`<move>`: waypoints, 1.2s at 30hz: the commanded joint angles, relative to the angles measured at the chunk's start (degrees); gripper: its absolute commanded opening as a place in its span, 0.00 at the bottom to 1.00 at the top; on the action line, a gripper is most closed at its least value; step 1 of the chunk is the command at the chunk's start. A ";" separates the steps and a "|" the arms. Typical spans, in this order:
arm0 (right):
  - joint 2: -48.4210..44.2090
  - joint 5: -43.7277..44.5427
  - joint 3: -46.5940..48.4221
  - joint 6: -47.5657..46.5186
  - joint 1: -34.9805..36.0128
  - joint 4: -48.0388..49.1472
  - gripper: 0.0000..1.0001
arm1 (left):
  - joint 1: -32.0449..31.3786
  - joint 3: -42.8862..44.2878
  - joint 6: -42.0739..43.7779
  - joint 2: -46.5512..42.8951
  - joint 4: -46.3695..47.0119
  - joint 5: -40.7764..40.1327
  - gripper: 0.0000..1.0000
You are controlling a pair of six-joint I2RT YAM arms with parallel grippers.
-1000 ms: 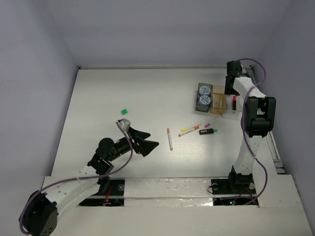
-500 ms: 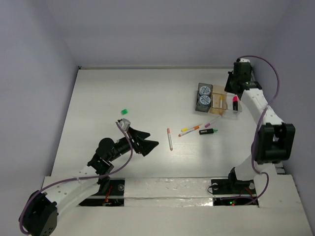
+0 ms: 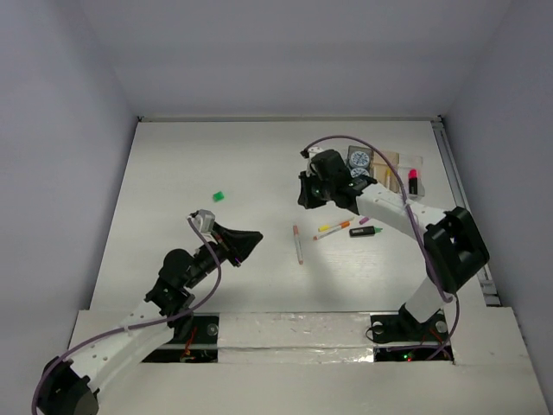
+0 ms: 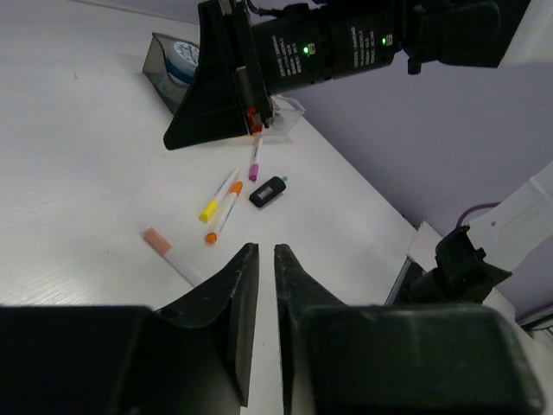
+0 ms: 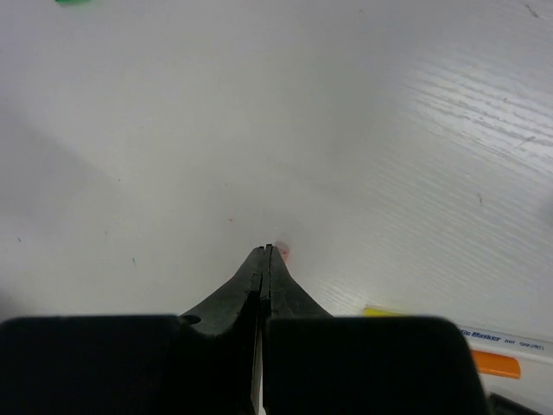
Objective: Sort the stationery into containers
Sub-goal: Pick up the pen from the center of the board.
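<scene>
Right pincer (image 5: pixel 266 251): clenched tight on nothing, fingers pressed flat together, poised over the table (image 3: pixel 173 173).
Just past its tips: the pink end of the pink-white pen (image 3: pixel 297 243).
Left pincer (image 4: pixel 266 249): all but closed, only a thin slit between the fingers, and empty. It pointed at the loose pens but stood apart from them.
Loose stationery: yellow pen (image 4: pixel 218 197) and orange pen (image 4: pixel 223 214) lay side by side. The green-capped highlighter (image 4: pixel 268 191) and purple pen (image 4: pixel 255 162) were beyond them, nearer the trays (image 3: pixel 393 161).
Already sorted: I saw a blue-white roll (image 3: pixel 359 160) in the dark tray and a pink-capped highlighter (image 3: pixel 412 181) in the far right one.
Risk, grip: I judged that lowering clenched fingers would only shove or roll the pink-white pen, so they had to open first.
Risk, arms: both pincers faced the same patch. Reaching together could knock them into each other.
Risk, pair: the yellow and orange pens lay so close that one pinch might catch both.
</scene>
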 commanded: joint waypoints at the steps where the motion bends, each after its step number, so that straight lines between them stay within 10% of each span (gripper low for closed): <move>1: -1.68 1.95 1.06 3.82 -0.46 3.79 0.00 | -0.21 1.01 1.58 -0.55 -1.07 -3.27 0.06; 9: -16.61 19.54 -20.72 17.44 -4.84 0.46 0.05 | -0.21 2.76 1.06 15.07 7.80 6.38 0.00; 15: -34.98 22.45 -31.64 26.15 -11.70 -6.13 0.73 | -0.73 3.20 -0.97 20.90 13.26 11.41 0.00; 36: -17.77 18.05 -27.34 26.42 -17.95 -1.39 0.73 | -0.73 1.97 0.09 10.27 6.93 9.56 0.15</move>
